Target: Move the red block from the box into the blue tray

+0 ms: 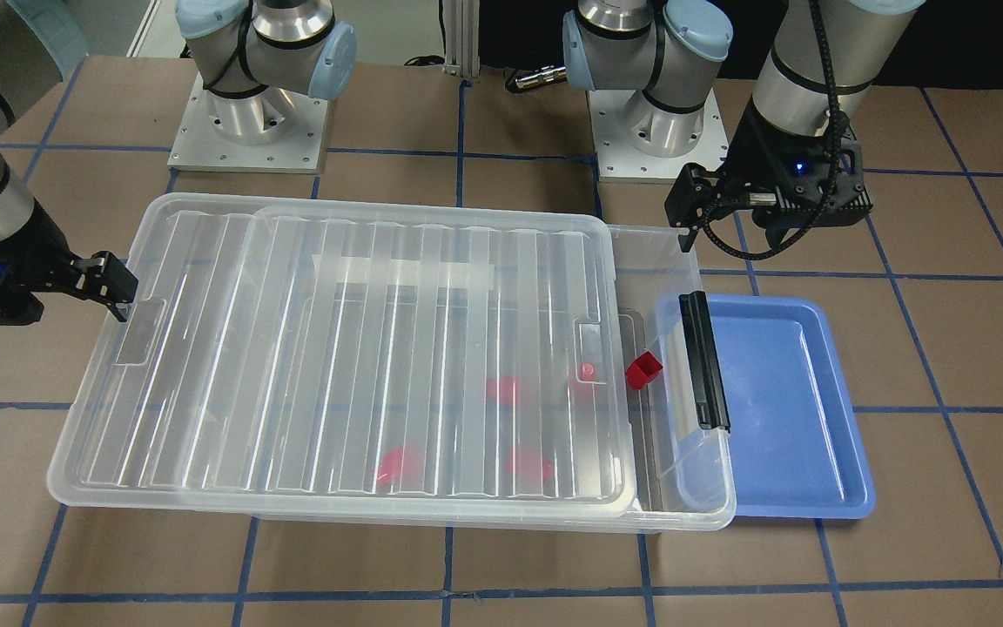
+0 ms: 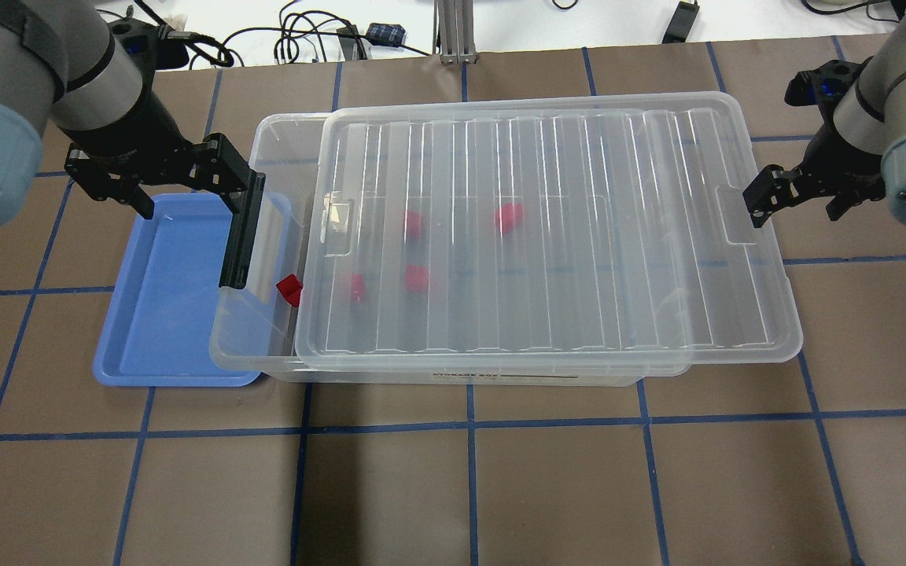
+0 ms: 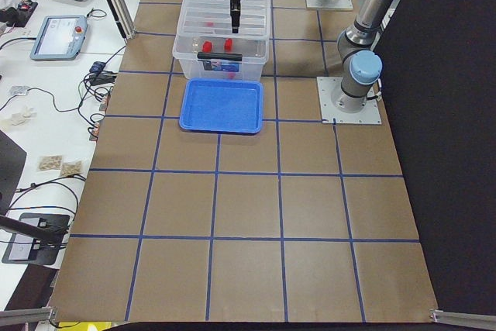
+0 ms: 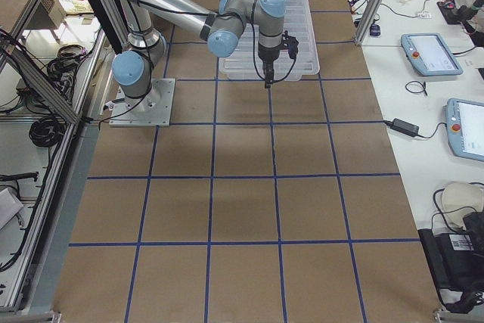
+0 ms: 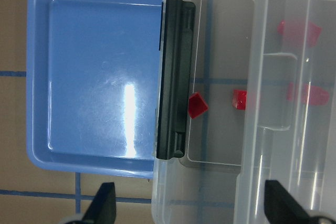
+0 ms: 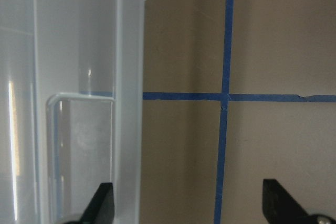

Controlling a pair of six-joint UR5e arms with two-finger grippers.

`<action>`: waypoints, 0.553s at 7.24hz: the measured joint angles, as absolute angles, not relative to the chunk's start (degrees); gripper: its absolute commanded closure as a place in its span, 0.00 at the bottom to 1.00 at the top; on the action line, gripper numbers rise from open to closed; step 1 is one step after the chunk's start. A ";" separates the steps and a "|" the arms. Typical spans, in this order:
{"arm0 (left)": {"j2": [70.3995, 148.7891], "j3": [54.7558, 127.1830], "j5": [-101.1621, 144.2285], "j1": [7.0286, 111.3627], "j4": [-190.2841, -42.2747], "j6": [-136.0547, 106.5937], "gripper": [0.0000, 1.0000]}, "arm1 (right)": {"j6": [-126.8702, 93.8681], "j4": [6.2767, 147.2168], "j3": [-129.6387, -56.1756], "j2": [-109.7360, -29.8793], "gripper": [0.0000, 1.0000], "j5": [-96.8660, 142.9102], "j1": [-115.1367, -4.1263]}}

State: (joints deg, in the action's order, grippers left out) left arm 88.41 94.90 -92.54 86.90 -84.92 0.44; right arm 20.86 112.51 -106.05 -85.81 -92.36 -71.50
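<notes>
The clear box (image 2: 453,376) has its ribbed lid (image 2: 579,236) slid toward my right, which leaves a strip open beside the black latch bar (image 2: 241,236). One red piece (image 2: 289,289) lies in that open strip; in the front view (image 1: 643,369) its face looks hollow. Several red blocks (image 2: 417,278) show blurred under the lid. The blue tray (image 2: 162,314) is empty and touches the box's latch end. My left gripper (image 2: 185,192) is open and empty above the tray and latch (image 5: 173,77). My right gripper (image 2: 799,204) is open and empty at the lid's far end.
The brown table carries a grid of blue tape lines (image 2: 469,424). The two arm bases (image 1: 249,113) stand behind the box. Operator desks with tablets (image 3: 58,36) line the far side, off the table.
</notes>
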 measured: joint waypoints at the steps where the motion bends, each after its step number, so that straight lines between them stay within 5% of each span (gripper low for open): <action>1: 88.41 94.86 -92.55 86.91 -84.97 0.44 0.00 | 23.15 112.61 -106.07 -85.80 0.00 -92.34 -70.35; 4: 88.64 94.80 -92.42 86.98 -84.91 0.46 0.00 | 26.11 112.58 -105.86 -85.86 0.00 -92.30 -66.52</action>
State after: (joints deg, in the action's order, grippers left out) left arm 88.64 94.80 -92.42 86.98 -84.91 0.46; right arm 26.11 112.58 -105.86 -85.86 -92.30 -66.52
